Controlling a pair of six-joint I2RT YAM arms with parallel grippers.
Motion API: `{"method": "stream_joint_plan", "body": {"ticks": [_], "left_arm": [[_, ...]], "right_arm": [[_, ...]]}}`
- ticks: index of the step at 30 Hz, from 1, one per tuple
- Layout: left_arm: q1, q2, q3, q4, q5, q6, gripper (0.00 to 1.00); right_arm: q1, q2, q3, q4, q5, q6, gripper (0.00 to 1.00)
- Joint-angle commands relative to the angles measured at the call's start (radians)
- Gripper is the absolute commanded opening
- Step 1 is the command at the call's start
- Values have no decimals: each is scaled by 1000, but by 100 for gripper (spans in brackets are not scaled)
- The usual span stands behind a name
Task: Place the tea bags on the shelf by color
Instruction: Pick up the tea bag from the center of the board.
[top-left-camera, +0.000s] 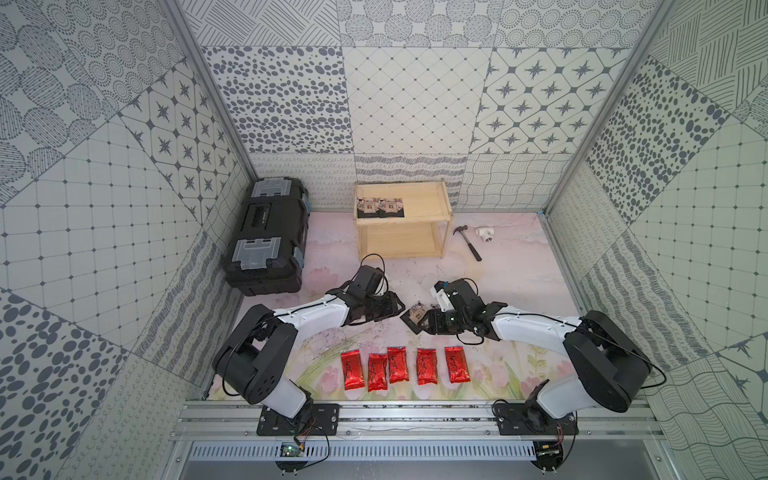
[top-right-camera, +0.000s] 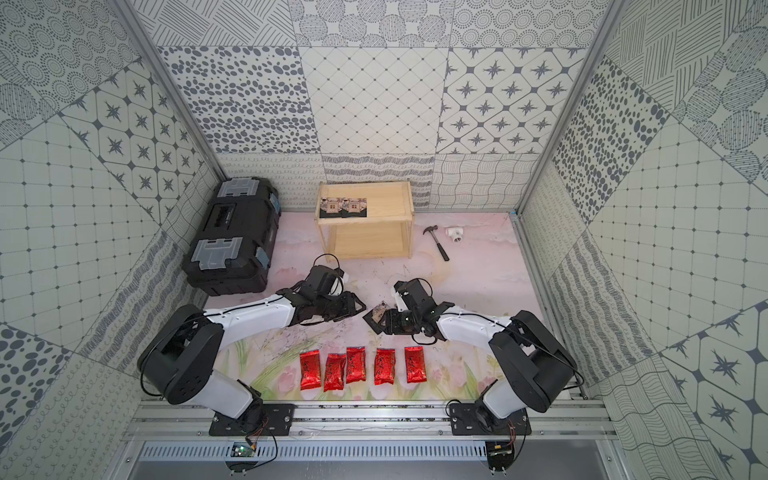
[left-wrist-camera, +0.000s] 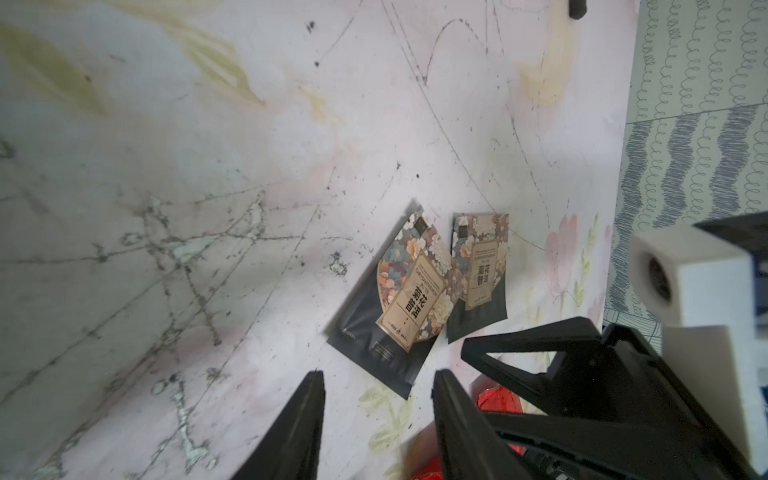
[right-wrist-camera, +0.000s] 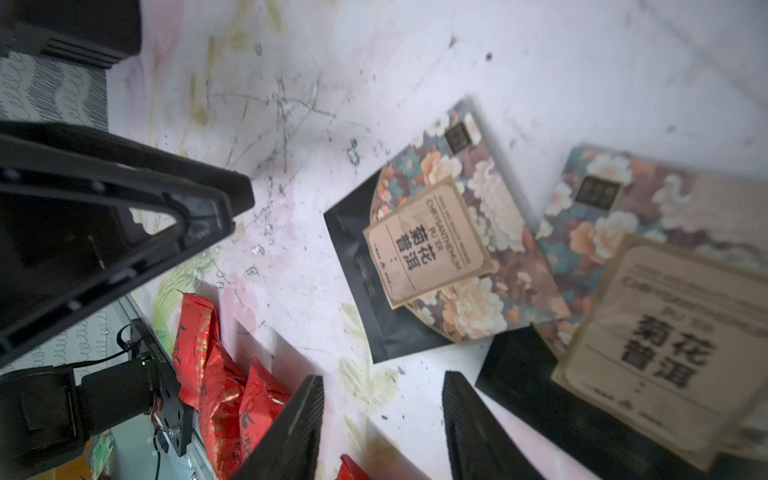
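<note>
STEP: picking a black packet (left-wrist-camera: 399, 299) off the table (top-left-camera: 519, 270) | LEFT: left gripper (left-wrist-camera: 378, 411) jaws apart, empty, packet just ahead of its tips | RIGHT: right gripper (right-wrist-camera: 382, 415) jaws apart, empty, second black packet (right-wrist-camera: 648, 291) beside its finger | ADVICE: probably best to use one arm only, straddle a free edge and pinch low, sparing the touching neighbour | COUNT: black four, two on the shelf (top-left-camera: 432, 195) top board well ahead, two at the tips; red packets (top-left-camera: 404, 365) five, on the base side of both grippers; shelf one

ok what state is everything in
left gripper: open, empty
right gripper: open, empty
shelf: two black tea bags on top, lower tier bare
other two black tea bags: flat on table
red tea bags: five, unshelved, on table
toolbox: shut
hammer: lying flat
</note>
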Motion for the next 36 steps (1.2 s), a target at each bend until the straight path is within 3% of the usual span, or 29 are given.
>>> {"method": "stream_joint_plan", "body": {"ticks": [1,10,23,36], "left_arm": [[-12,53,14,81,32,26,49],[-14,109,22,63,36,10,50],[16,60,-17,56,29,4,50],[5,65,5,132,45,22,40]], "right_arm": [[9,8,-26,138,-10,60,51],[-5,69,-36,161,11,59,50],[-67,135,13,181,-31,19,47],[-98,157,38,208,-69,12,33]]}}
